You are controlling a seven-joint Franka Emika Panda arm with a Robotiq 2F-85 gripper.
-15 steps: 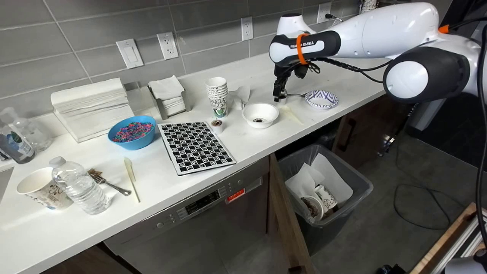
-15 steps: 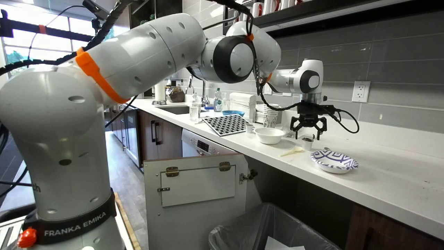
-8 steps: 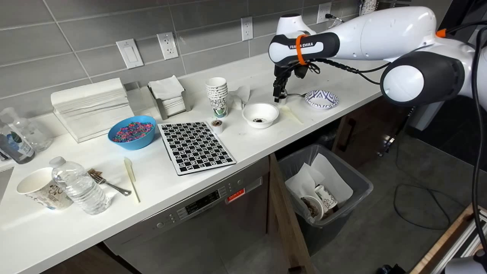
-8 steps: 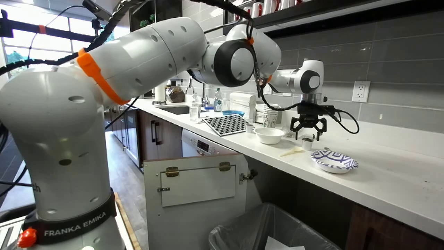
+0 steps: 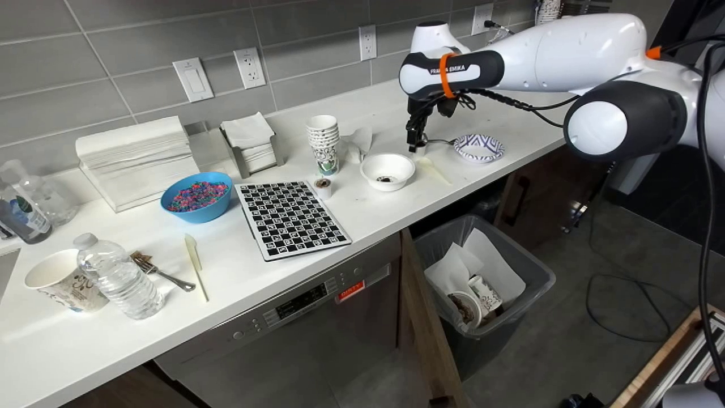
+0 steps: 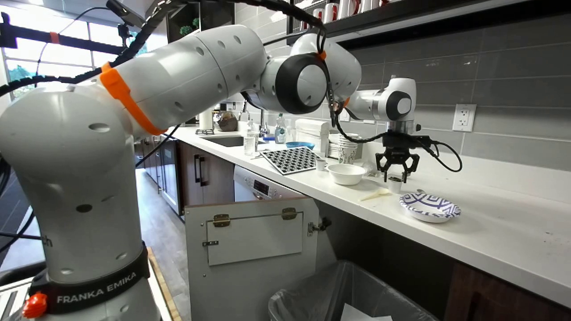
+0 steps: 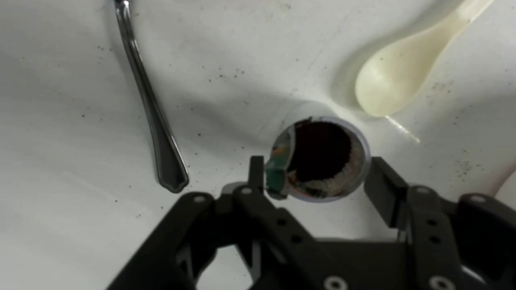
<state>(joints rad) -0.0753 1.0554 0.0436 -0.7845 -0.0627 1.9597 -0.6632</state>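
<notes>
My gripper (image 6: pixel 395 180) is low over the counter, and its jaws stand part-way apart around a small white coffee pod (image 6: pixel 395 186). In the wrist view, the pod (image 7: pixel 320 155) is upright with a dark hole and a peeled green lid flap at its left. The right fingertip is at its rim; a very thin gap shows between the left fingertip and the flap. A cream plastic spoon (image 7: pixel 393 76) lies beside the pod. A metal utensil handle (image 7: pixel 151 100) lies to the left. In an exterior view, a purple-patterned bowl (image 5: pixel 478 150) and a white bowl (image 5: pixel 409 171) flank the gripper.
A cup stack (image 5: pixel 324 147), another pod (image 5: pixel 323 190), a checkered board (image 5: pixel 291 218) and a blue bowl (image 5: pixel 198 215) stand farther along the counter. Below the counter edge are a trash bin (image 5: pixel 538 280) and an open cabinet door (image 6: pixel 254 240). Wall tiles stand behind.
The gripper's fingers have moved inward, from wide apart to close against the pod's sides. The arm's elbow has sunk slightly. The pod and surrounding objects have not visibly moved.
</notes>
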